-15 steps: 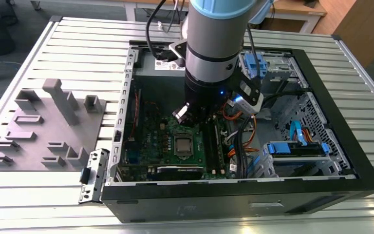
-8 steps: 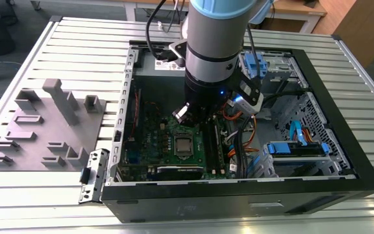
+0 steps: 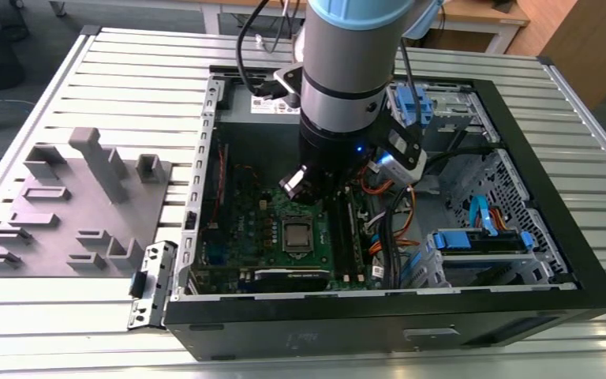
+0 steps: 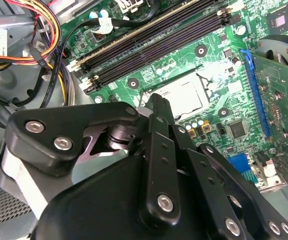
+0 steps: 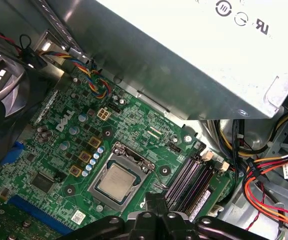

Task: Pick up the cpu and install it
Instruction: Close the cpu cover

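The cpu (image 5: 114, 180) lies flat in its socket on the green motherboard (image 5: 63, 150), its pale metal top facing up, framed by the silver socket bracket (image 5: 133, 157); in the exterior view it shows as a small grey square (image 3: 297, 234) near the middle of the board, inside the open computer case (image 3: 387, 312) that rests on the ribbed metal desk (image 3: 124, 71).

The tool (image 5: 156, 202) hangs above the board, just beside the socket and clear of the chip; in the first wrist view its black fingertips (image 5: 151, 200) sit pressed together with nothing between them, so it is clenched on nothing; in the second wrist view the same narrow tip (image 4: 159, 107) overlaps the near edge of the cpu (image 4: 184, 97), though whether it touches I cannot tell.

The black memory slots (image 5: 191, 182) run alongside the socket; bundles of coloured wires (image 5: 264, 175) lie past them; the grey power supply box (image 5: 184, 55) sits at one end of the case; a grey moulded fixture (image 3: 72, 205) stands on the desk at the exterior view's left.
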Robot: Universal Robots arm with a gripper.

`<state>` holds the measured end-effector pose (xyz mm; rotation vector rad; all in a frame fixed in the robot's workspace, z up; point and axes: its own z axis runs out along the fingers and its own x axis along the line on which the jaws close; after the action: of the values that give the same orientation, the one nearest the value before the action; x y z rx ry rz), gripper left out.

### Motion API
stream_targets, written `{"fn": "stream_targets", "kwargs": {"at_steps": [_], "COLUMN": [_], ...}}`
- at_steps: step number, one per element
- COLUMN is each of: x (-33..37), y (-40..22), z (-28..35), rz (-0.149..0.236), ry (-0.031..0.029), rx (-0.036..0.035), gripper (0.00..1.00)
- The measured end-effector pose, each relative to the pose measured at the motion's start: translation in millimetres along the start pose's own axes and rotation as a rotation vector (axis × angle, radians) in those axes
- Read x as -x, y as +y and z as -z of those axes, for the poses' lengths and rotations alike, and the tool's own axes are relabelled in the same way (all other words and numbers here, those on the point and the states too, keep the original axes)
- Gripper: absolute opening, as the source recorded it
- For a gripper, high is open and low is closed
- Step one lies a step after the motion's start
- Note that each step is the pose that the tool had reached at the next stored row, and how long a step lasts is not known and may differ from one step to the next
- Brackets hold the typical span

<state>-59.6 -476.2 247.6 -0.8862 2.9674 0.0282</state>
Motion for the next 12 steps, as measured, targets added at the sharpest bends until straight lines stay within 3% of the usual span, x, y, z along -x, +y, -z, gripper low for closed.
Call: {"fn": "stream_targets", "kwargs": {"at_steps": [12], "x": [0.3], "y": [0.5], "z": [1.6], "rz": [0.000], "ry": [-0.0002], "rx": [0.0005], "gripper": [0.11]}}
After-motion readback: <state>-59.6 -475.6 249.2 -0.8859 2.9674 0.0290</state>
